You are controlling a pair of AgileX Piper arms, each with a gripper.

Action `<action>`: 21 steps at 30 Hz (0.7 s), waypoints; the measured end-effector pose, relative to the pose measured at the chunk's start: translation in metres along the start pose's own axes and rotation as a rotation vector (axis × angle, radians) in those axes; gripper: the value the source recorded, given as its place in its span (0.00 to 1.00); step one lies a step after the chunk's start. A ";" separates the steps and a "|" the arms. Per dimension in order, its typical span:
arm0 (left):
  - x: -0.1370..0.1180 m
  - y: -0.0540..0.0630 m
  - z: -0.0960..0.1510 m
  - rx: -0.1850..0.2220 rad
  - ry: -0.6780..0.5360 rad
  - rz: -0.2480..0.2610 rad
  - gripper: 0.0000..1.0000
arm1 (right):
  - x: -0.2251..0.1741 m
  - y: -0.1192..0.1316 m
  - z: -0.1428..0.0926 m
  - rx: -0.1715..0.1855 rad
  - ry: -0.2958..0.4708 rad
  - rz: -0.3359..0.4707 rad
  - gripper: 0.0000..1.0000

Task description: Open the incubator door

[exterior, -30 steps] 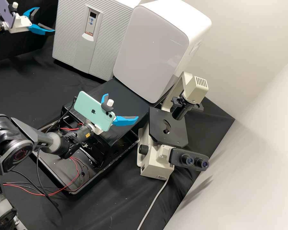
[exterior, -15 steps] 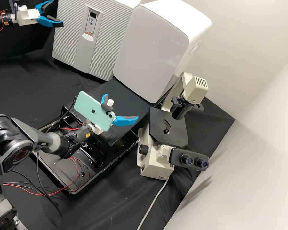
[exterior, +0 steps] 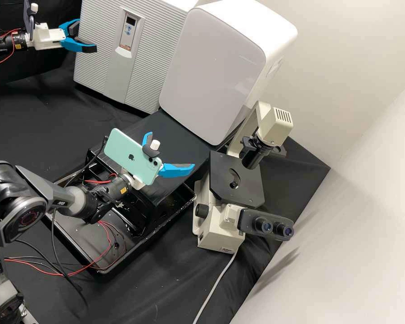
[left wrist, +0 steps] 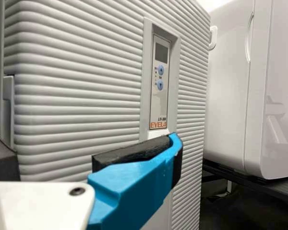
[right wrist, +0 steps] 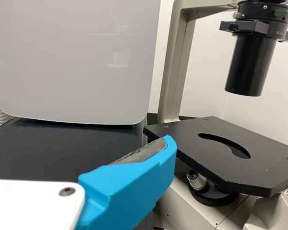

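Left gripper: The white gripper with two blue, dark-padded fingers point(exterior: 87, 36) stands at the incubator's front with its fingers spread, nothing between them; whether either finger touches the door cannot be told.
Incubator door: The pale grey, finely ribbed door point(left wrist: 81, 72) lies directly ahead of the left gripper, apparently closed, its upright control panel with a small dark display point(left wrist: 159, 86) beyond one blue finger.
Edge strip: A pale, narrow upright strip point(left wrist: 8, 110) at the door's side sits beyond the left gripper's other dark pad, and may be the place to pull.
Right gripper: The second white gripper with blue fingers point(exterior: 171, 149) is parked over the dark worktop point(exterior: 31, 121), spread and holding nothing, with the cream microscope with a flat black stage point(exterior: 236, 180) just beyond it.
Step in hand: Lining up on the door, by all appearances; the opening itself has yet to begin.
Next move: The left gripper needs to bring a finger behind the door's free edge, secure a hold, then draw it outward along its swing. Closing too soon could let the pads skid off the ribbed face.
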 end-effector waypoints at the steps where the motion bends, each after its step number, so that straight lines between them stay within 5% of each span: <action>1: 0.001 -0.001 0.001 -0.002 -0.003 0.001 1.00 | 0.000 0.000 0.000 0.000 0.000 0.000 1.00; 11: 0.004 -0.001 0.004 -0.009 -0.003 0.008 1.00 | 0.000 0.000 0.000 0.000 0.000 0.000 1.00; 21: -0.002 -0.001 0.018 -0.057 0.021 0.013 1.00 | 0.000 0.000 0.000 0.000 0.000 0.000 1.00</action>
